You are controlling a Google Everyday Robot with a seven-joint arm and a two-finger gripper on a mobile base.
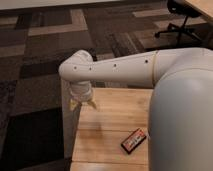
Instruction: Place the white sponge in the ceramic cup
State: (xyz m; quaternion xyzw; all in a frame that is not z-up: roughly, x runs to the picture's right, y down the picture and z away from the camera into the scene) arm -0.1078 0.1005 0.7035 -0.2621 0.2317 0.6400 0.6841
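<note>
My gripper point(83, 103) hangs from the bent white arm point(115, 67) over the far left corner of the wooden table point(112, 120). It points down, high above the table's left edge. The white sponge is not in view. The ceramic cup is not in view either. The arm's large white body point(182, 115) fills the right side and hides that part of the table.
A black-and-red flat packet point(133, 140) lies on the table near its front, to the right of and nearer than the gripper. Beyond the table is patterned dark carpet point(45, 55). A black office chair base point(177, 25) stands at the far right.
</note>
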